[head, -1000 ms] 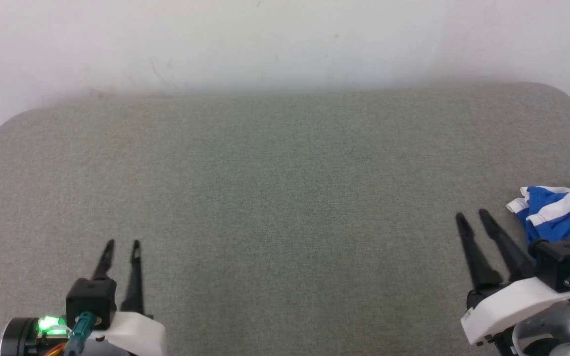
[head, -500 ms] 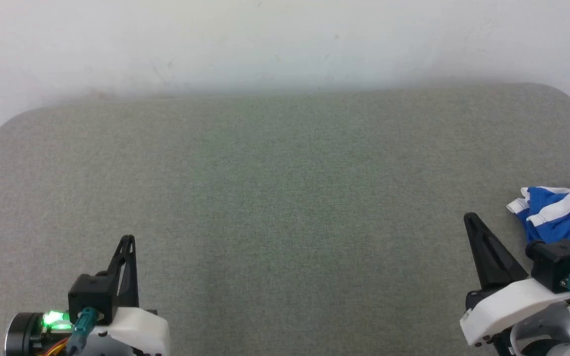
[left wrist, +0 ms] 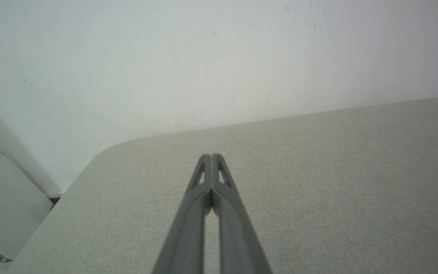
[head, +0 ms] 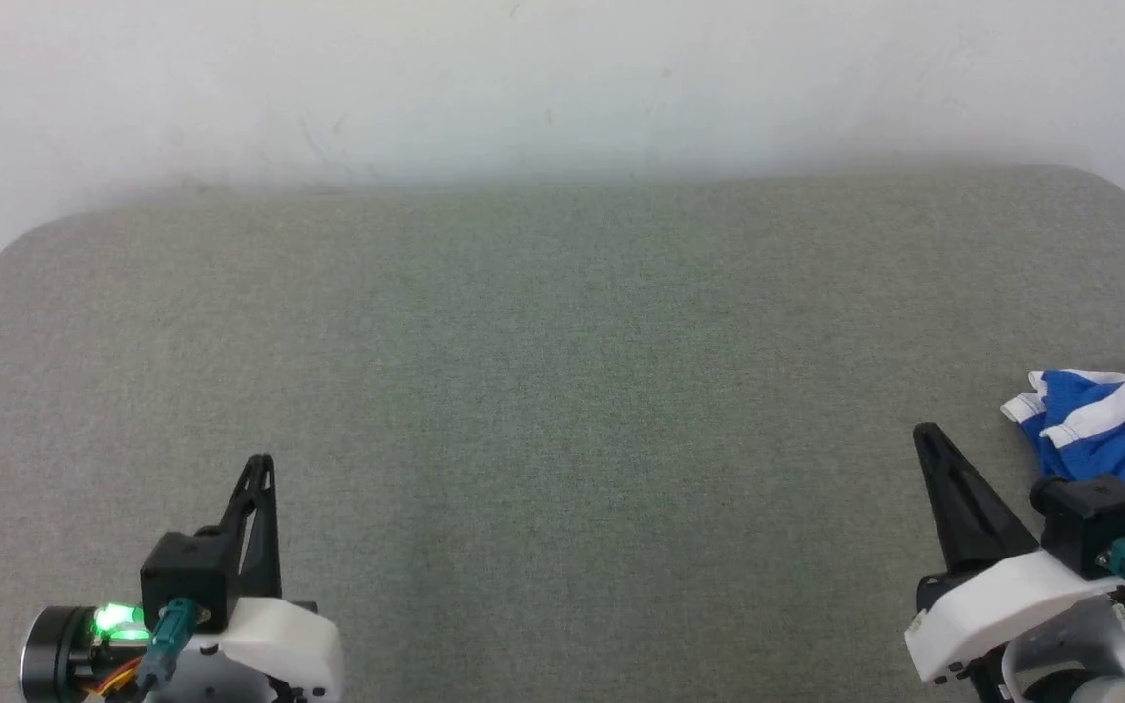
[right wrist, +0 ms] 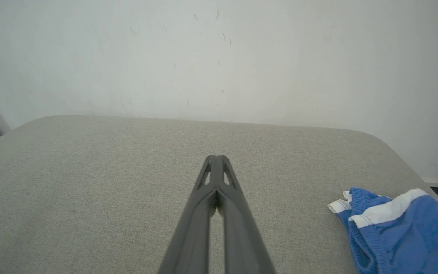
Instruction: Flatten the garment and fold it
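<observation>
From the head, the left gripper (head: pixel 263 461) sits low left over the grey table (head: pixel 562 391). The right gripper (head: pixel 926 432) is low right, just beside the crumpled shorts (head: pixel 1109 420) at the table's right edge. Left wrist: jaws pressed tight together above the table. Right wrist: jaws likewise together, with the shorts lying apart to their right.

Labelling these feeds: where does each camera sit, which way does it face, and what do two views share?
Head view: on the head, facing forward and down at the grey table; left claw lower left, right claw lower right, both shut.
Left wrist view: on that wrist, along its claw toward the table's corner and white wall.
Right wrist view: on that wrist, along its claw; garment lower right.
Shared: head and right wrist views both show the garment.
</observation>
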You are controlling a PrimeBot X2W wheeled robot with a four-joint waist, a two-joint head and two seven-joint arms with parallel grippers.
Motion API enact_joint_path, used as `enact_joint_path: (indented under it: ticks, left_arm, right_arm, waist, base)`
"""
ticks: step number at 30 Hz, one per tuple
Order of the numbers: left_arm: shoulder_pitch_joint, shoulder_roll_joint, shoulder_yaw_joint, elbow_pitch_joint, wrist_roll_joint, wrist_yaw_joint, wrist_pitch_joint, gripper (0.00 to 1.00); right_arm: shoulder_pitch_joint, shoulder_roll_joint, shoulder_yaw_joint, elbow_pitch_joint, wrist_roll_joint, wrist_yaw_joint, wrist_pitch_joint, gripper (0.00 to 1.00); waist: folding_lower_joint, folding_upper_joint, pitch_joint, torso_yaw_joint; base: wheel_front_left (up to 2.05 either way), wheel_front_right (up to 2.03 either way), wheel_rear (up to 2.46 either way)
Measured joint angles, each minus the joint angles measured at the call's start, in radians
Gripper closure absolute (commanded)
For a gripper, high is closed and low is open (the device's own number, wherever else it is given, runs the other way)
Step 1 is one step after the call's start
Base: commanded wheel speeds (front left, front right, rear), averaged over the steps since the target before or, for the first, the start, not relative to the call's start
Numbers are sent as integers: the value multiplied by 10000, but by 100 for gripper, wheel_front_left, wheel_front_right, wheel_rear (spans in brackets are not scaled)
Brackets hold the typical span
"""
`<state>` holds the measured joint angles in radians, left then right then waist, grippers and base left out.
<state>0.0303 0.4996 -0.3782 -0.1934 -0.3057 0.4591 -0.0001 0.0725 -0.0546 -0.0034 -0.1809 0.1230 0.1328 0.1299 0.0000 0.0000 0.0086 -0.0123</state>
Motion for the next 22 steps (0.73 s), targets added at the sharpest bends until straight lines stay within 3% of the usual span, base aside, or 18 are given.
enact_joint_path:
  ticks: [22]
  left_arm:
    - [-9, -976, 826, 426, 644, -988, 0, 100]
  right_arm:
    - [-115, 2, 13, 385, -232, 0, -263, 100]
  waist:
    - [0, 0, -19, 27]
  base:
    - [0, 0, 0]
